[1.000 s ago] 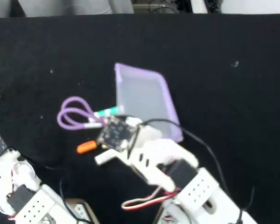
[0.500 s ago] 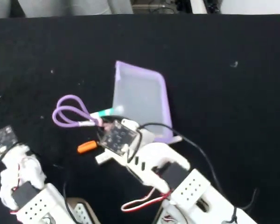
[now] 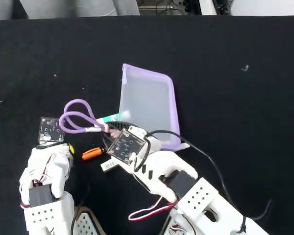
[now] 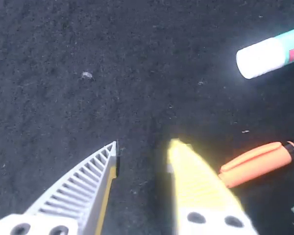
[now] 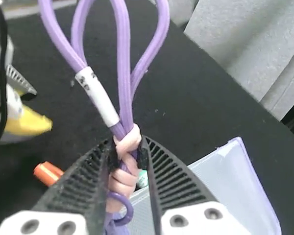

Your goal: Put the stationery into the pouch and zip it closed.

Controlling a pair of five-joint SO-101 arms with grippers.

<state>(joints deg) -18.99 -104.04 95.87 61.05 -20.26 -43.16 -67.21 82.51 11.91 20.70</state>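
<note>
From above, the lilac pouch (image 3: 147, 103) lies flat; at its near left corner the right gripper (image 3: 108, 131) holds the purple cord (image 3: 77, 116), with the orange marker (image 3: 92, 153) slightly farther out. In the left wrist view the left gripper (image 4: 143, 146) stands part-open beside the marker, on the side away from the pouch. The right wrist view shows the jaws clamped on the cord, the pouch just behind.

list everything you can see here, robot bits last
pouch: one, translucent with purple edging, mid-table
cord: one, purple, looped and bound with a pink tie, left of the pouch
marker: one, teal and white, at the pouch's left edge
pen: one, orange, on the cloth between the two arms
table cloth: one, black
left arm: one, white, jaws open over bare cloth beside the pen
right arm: one, white, jaws shut on the cord at its tie
</note>
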